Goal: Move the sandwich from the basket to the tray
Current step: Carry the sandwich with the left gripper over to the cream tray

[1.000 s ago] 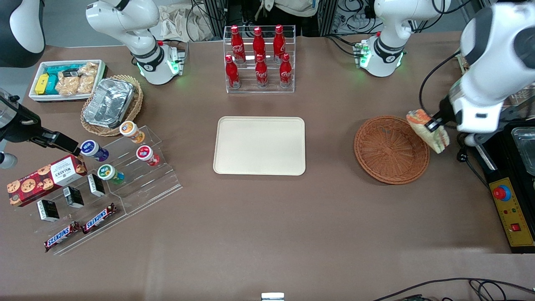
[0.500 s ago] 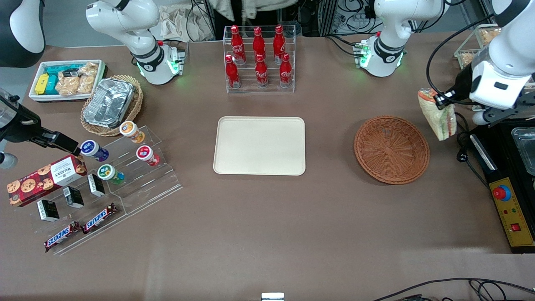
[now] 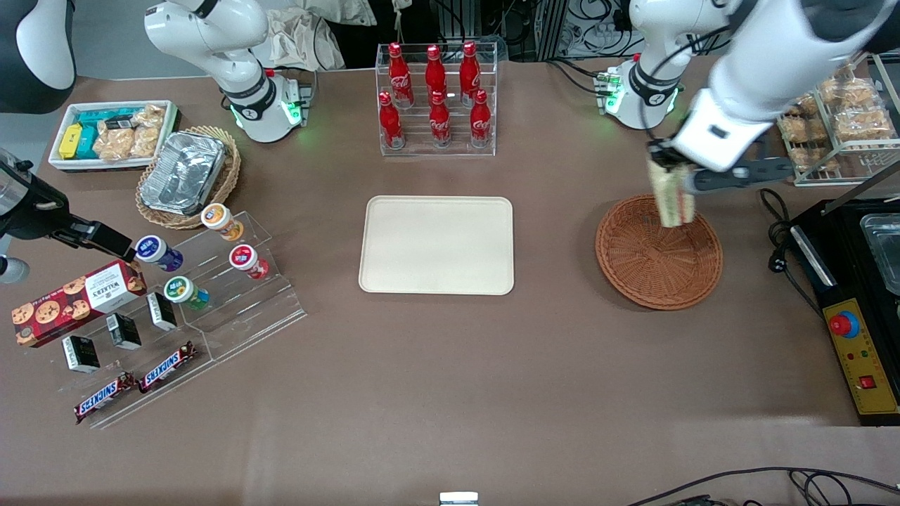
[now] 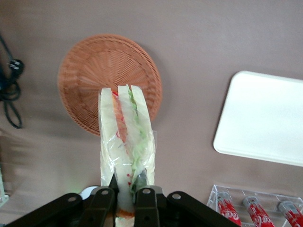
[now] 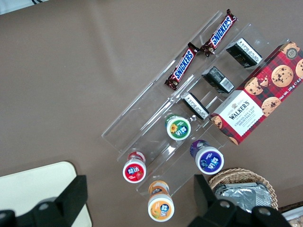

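Observation:
My left gripper is shut on the wrapped sandwich, a white bread wedge with orange and green filling, and holds it in the air over the farther rim of the round reddish-brown basket. The basket holds nothing else. In the left wrist view the sandwich hangs between the two black fingers, with the basket below it and the cream tray off to the side. The tray lies flat at the table's middle with nothing on it.
A clear rack of red cola bottles stands farther from the camera than the tray. A wire rack of bagged pastries and a black control box sit at the working arm's end. Snack displays and a foil-lined tan basket lie toward the parked arm's end.
My left gripper carried the sandwich up and away from the camera off the basket's outer edge, then swung it in over the basket's farther rim, toward the tray.

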